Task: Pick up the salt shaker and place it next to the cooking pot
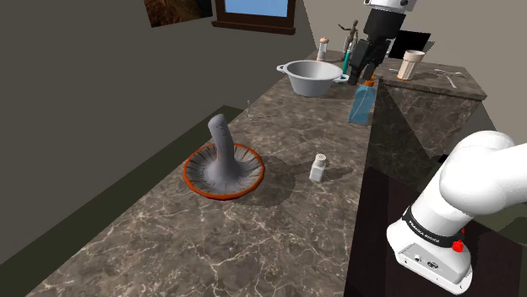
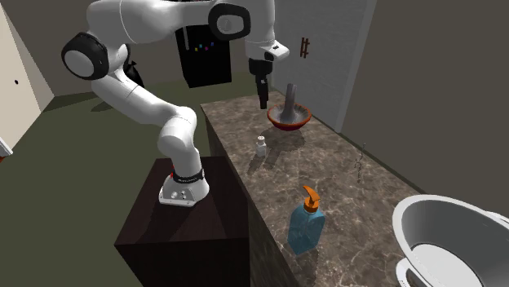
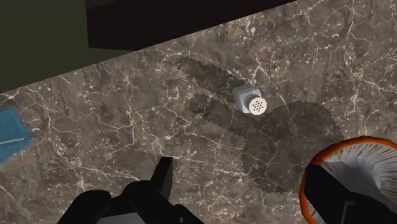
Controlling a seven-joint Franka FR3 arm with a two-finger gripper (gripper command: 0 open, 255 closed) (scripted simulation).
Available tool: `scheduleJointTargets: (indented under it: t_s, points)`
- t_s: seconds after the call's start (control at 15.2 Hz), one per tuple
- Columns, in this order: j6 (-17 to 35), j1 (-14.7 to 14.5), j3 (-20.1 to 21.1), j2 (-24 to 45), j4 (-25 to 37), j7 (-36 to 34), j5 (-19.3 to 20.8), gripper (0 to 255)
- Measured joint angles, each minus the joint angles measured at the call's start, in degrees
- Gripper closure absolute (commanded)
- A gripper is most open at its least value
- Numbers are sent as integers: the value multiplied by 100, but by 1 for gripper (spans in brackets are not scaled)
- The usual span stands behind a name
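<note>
I am hanging high over the desk (image 1: 169, 245) with my fingers (image 2: 263, 102) pointing down, standing wide apart and gripping nothing. Below them the salt shaker (image 3: 250, 100) is standing upright on the dark veined stone. It is a small pale thing with a perforated top, and I am not touching it. It is sitting between the desk's edge on the side of my stand (image 2: 188, 245) and an orange-rimmed bowl (image 2: 289, 122), near the bowl but apart from it. A grey club-shaped piece (image 1: 221, 139) is rising upright out of the bowl's middle. Farther along the desk, close to that same edge, a blue bottle (image 1: 364, 103) with an orange pump is standing upright. Beyond the bottle the cooking pot (image 1: 311, 78), light grey with side handles, is resting on the stone, well apart from the salt shaker. Behind the pot a second small shaker (image 1: 323, 46) is standing.
</note>
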State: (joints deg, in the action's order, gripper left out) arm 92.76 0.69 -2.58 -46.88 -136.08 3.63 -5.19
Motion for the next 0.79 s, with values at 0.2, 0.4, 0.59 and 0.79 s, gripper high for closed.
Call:
scheduleJointTargets:
  t_s: [0.2, 0.4, 0.59, 0.79]
  points:
    - [187, -46, 85, -91, -258, 37, 22, 0]
    - [673, -188, 353, -192, -797, 40, 14, 0]
    - [1242, -353, 635, -226, -1349, 45, 5, 0]
    - [1767, -516, 887, -277, -1886, 67, 15, 0]
